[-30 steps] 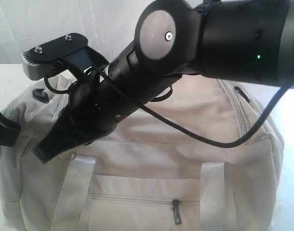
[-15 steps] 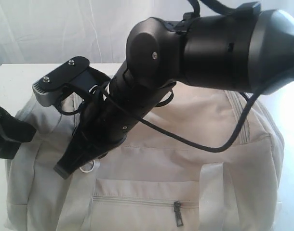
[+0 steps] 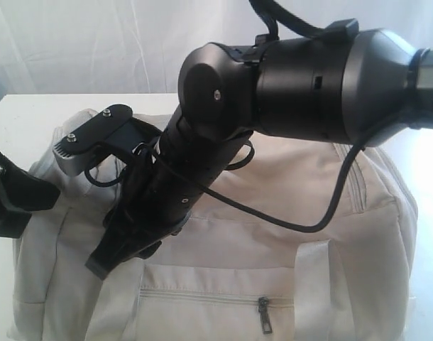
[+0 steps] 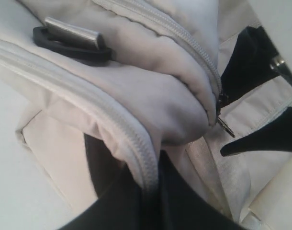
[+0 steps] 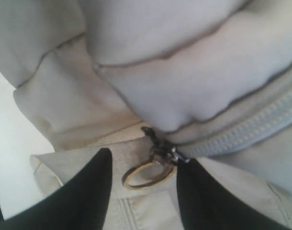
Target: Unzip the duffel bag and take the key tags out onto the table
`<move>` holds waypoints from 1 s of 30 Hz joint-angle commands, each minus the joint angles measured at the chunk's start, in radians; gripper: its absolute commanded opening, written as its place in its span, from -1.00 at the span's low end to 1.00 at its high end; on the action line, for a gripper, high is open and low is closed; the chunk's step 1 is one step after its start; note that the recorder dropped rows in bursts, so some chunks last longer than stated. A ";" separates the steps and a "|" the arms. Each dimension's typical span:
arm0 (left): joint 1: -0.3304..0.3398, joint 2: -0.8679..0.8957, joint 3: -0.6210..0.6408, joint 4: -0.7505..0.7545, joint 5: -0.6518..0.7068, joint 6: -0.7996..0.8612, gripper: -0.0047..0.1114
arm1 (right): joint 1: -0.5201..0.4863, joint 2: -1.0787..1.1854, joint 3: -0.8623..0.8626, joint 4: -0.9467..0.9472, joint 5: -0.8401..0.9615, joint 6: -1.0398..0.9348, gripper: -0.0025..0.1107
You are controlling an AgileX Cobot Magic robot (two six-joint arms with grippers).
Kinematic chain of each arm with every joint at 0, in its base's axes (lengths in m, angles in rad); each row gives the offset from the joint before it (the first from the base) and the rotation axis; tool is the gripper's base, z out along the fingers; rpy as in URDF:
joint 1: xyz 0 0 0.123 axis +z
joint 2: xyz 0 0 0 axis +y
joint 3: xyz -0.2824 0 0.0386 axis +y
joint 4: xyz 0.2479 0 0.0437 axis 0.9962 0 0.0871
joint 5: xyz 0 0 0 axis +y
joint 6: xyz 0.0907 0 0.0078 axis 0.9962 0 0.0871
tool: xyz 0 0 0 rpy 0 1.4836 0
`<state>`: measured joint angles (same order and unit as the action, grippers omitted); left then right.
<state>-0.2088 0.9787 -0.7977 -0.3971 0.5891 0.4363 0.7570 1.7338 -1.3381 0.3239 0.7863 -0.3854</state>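
Since a second ago the right arm has swung lower across the duffel bag [image 3: 287, 213], carrying the right gripper [image 3: 103, 266] further down the near-left face. The left gripper [image 3: 16, 204] has pushed in from the left edge and now sits against the bag's end. The bag fills most of the white table [image 3: 32, 114], its front pocket closed. From here I can't tell how either pincer stands.

From the left wrist, the left gripper [image 4: 143, 175] looks clenched on a ridge of bag fabric with zip tape along it, dark fingers [image 4: 105, 184] on either side. A black strap ring [image 4: 72, 44] lies on the cloth beyond, and the main zip [image 4: 184, 43] ends at its slider, still shut.

From the right wrist, the right gripper [image 5: 142, 191] is spread, its two fingers [image 5: 84, 191] straddling the brass ring pull [image 5: 147, 176] without pinching it.

So one arm steadies the bag and the other is lined up on the pull. Closing on that ring looks like the next step. The key tags are nowhere in view, presumably still zipped inside.
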 commanded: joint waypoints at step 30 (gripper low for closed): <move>-0.002 -0.012 0.043 -0.036 0.066 0.005 -0.92 | -0.001 -0.090 -0.074 -0.176 -0.014 0.077 -0.96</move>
<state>-0.2088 0.9787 -0.7746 -0.3988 0.6115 0.4436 0.7570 1.6399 -1.3847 0.1742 0.7893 -0.3143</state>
